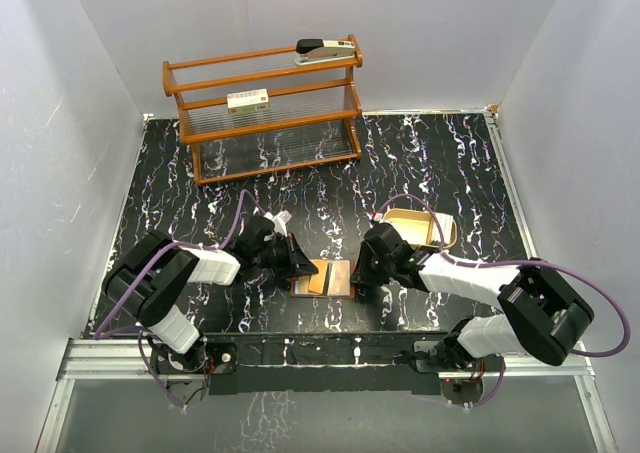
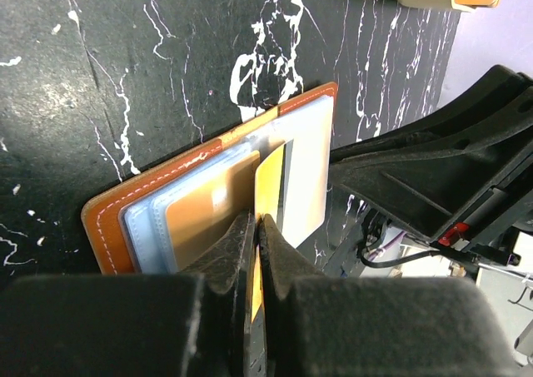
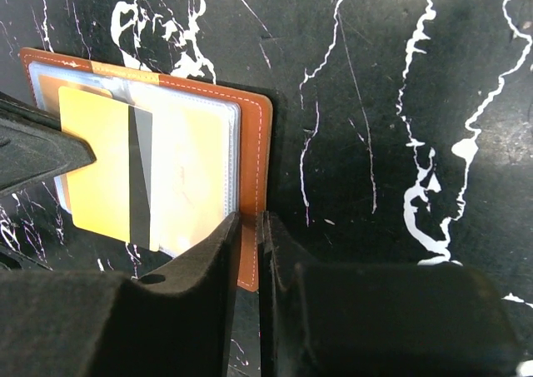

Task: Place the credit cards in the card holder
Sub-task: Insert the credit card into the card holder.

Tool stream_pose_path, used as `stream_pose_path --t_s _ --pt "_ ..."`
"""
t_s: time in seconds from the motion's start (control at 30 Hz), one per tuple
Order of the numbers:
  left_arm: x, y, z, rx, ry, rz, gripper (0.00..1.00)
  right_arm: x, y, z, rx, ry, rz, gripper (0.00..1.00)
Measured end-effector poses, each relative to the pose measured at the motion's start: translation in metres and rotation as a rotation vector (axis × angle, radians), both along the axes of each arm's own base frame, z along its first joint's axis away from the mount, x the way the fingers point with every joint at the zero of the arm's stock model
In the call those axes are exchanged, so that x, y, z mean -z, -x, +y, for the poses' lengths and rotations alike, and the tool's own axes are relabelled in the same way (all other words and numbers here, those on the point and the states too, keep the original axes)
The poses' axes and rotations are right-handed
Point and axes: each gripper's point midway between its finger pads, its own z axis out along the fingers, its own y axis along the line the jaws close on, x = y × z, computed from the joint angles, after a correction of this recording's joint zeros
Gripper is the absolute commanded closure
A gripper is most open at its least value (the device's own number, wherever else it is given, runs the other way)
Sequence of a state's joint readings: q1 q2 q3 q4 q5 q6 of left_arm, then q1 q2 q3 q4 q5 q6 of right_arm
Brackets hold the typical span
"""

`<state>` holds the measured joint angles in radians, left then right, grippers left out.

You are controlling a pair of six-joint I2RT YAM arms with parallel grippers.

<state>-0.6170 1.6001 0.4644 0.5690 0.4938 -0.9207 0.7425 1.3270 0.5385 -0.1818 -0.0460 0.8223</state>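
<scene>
Currently, one credit card (image 3: 104, 165), yellow with a dark stripe, lies across the open card holder (image 3: 254, 144), over its clear sleeve (image 3: 196, 177). Whether its leading edge has entered a pocket cannot be told. The card holder lies spread flat on the table near the front edge, between the two arms. The left gripper (image 2: 256, 227) is fully closed on the card's near edge, holding it by a thin margin. The right gripper (image 3: 248, 231) is closed to a narrow slit on the brown right edge of the card holder.

Risks: the hold on the card is shallow, so resistance from a sleeve lip could pivot the card or slip it between the pads. If the card misses the slot, it would ride over the sleeve and buckle it. A light clamp on the holder could let it drag.

The table (image 1: 430, 163) is glossy black with white veining. A tan tray (image 1: 430, 225) sits just behind the right gripper. At the back, a wooden rack (image 1: 265, 78) carries a stapler (image 1: 325, 50) and a white box (image 1: 247, 100). Plain white walls (image 1: 60, 123) enclose three sides.
</scene>
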Motion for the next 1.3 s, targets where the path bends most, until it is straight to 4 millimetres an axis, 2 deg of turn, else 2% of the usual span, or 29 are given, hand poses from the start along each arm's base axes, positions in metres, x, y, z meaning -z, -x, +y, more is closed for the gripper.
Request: stream_pose_path --t_s 0.47,0.93,1.3 --pt "0.000 -0.012 0.002 -0.069 0.002 -0.035 1.00 0.001 0.006 0.003 0.044 -0.107 -0.016 0.88" --pt "-0.003 -0.013 0.010 -0.116 0.016 -0.094 1.00 0.000 0.014 0.009 0.050 -0.152 0.019 0.89" --pt "-0.006 -0.013 0.007 -0.098 0.041 -0.143 1.00 0.000 0.017 0.010 0.059 -0.169 0.028 0.89"
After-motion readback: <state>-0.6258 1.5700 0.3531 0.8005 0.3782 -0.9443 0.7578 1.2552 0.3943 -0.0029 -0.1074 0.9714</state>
